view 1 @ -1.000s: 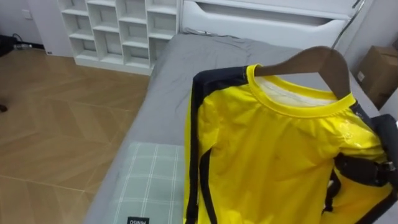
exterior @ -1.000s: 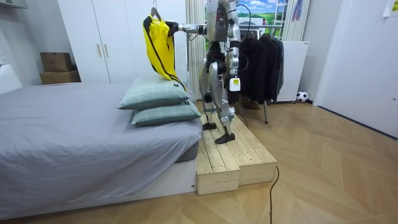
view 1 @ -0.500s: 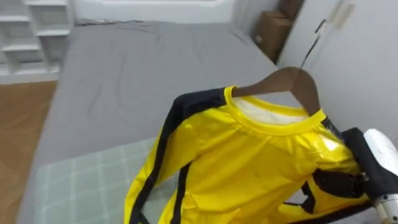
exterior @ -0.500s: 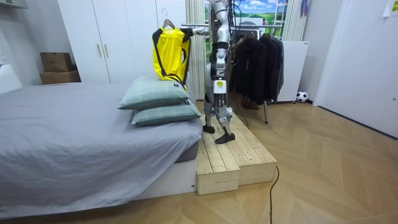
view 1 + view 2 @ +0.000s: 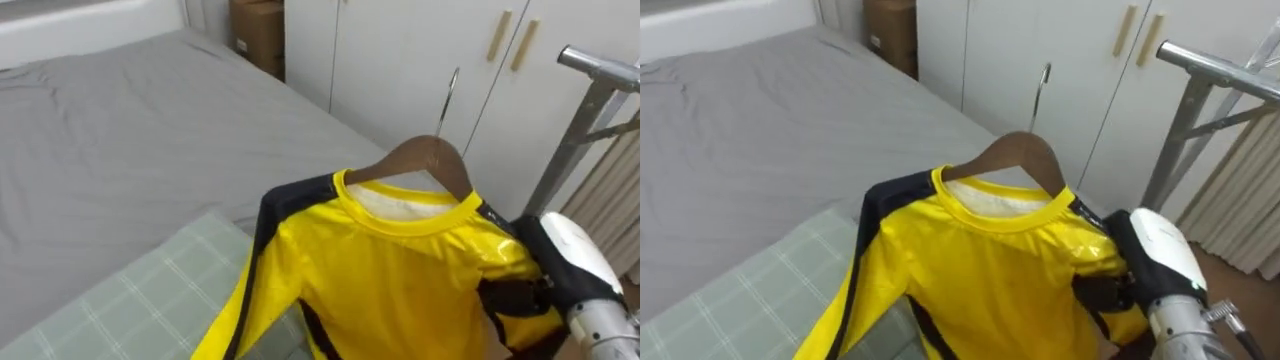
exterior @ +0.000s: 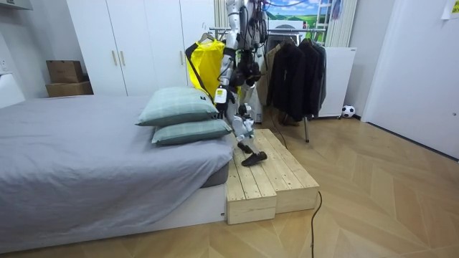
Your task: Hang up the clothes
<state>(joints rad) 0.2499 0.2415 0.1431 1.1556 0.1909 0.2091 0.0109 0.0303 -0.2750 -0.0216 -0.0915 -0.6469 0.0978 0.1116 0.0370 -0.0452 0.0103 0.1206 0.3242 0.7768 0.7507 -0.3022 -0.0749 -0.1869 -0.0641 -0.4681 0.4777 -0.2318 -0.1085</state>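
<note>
A glossy yellow shirt [image 5: 400,270] is trimmed in black along shoulders and sleeves; brown is seen on its wooden hanger [image 5: 425,158], silver on the hook [image 5: 448,98]. A pale green pillow [image 5: 150,305] is crossed by a white check. The bed sheet [image 5: 120,125] is plain grey; the wardrobe doors [image 5: 400,55] are white, with tan handles [image 5: 497,36].

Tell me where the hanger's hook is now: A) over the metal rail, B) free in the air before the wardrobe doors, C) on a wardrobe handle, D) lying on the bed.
B: the hook stands free against the wardrobe doors, apart from the rail.
</note>
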